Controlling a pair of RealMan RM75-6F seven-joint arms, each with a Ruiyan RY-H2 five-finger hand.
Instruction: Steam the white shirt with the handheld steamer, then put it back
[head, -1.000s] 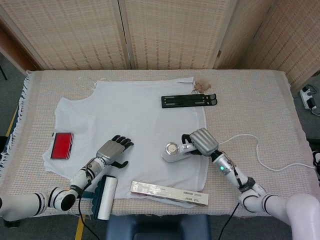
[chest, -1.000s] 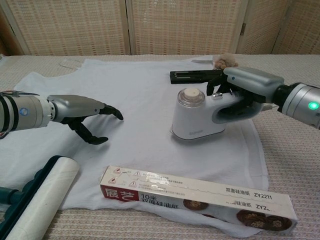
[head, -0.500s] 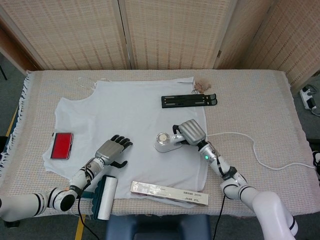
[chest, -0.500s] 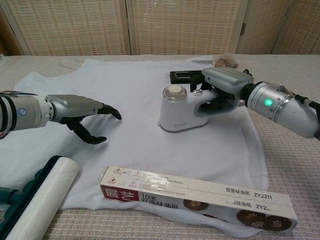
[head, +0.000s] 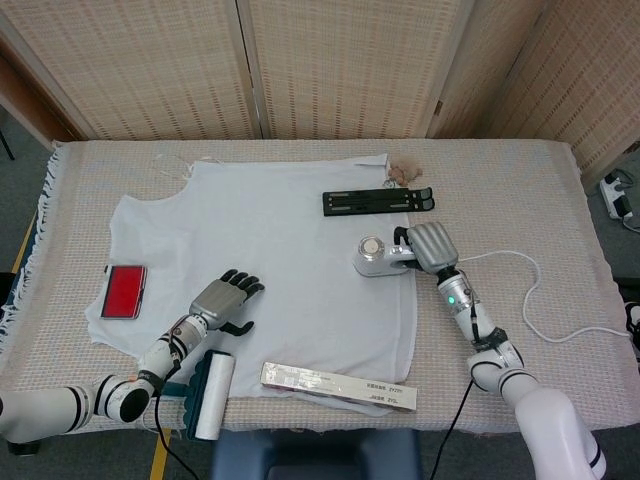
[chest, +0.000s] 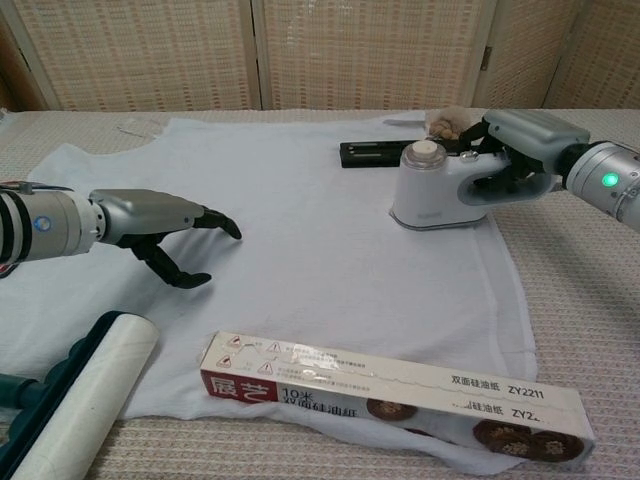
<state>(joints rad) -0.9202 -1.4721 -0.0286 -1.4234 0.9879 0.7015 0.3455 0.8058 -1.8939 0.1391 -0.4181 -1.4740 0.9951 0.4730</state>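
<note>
The white shirt (head: 260, 250) (chest: 300, 230) lies spread flat on the table. My right hand (head: 432, 246) (chest: 525, 140) grips the handle of the white handheld steamer (head: 378, 256) (chest: 435, 187), which rests upright on the shirt near its right edge. A white cord (head: 530, 300) trails from the steamer toward the right. My left hand (head: 226, 301) (chest: 165, 225) holds nothing and hovers at the shirt's lower left with its fingers curved and apart.
A black bracket (head: 378, 201) (chest: 385, 152) lies above the steamer. A long baking-paper box (head: 338, 386) (chest: 390, 388) lies on the shirt's lower hem. A lint roller (head: 210, 395) (chest: 70, 400) sits near the front edge. A red case (head: 124, 291) rests at the left.
My right hand has slid the steamer first left, then back right and farther away to the shirt's right edge. The left hand has stayed put.
</note>
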